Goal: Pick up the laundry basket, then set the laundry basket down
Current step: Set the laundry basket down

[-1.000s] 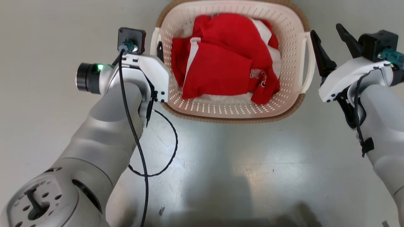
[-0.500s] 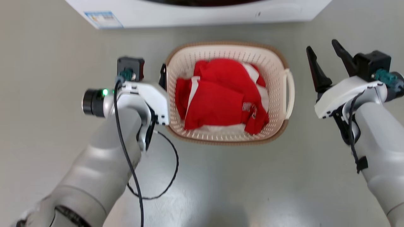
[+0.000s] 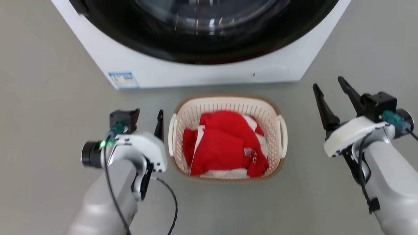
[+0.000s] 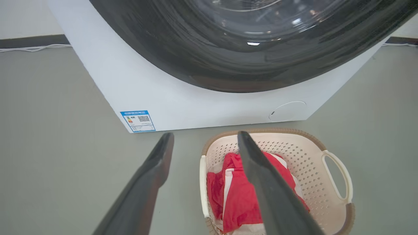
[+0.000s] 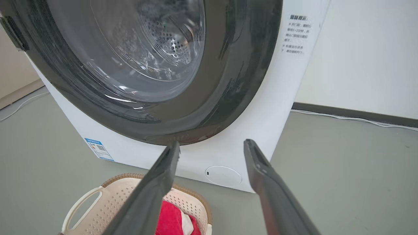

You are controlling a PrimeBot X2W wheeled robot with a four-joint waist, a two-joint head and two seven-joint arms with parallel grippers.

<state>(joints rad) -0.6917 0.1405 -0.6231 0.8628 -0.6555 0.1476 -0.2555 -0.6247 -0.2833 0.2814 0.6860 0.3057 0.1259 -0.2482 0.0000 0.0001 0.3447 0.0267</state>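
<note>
The laundry basket (image 3: 226,103) sits on the grey floor (image 3: 49,98), just near of the washing machine (image 3: 196,73), w/ red and white clothes (image 3: 225,148) piled inside. Its long axis looks to run left-to-right in the head view, so the two white loop handles face left and right, one toward each arm.

The left gripper (image 3: 147,119) is just beside the basket's left handle (image 3: 172,134), apart from it, fingers spread and holding nothing. In the left wrist view the left gripper (image 4: 204,137) shows a wide gap, w/ the right-hand finger crossing over the basket's far rim. The right gripper (image 3: 329,88) is also spread and empty, but well apart from the right handle (image 3: 282,137), off to the right and a bit farther out. The right wrist view has the basket (image 5: 107,199) low and left of its fingers (image 5: 165,173).

Judgement: basket reads as already set down, both arms clear. If a regrasp is needed, the left arm is nearer; the right must travel left and toward the near side first.
</note>
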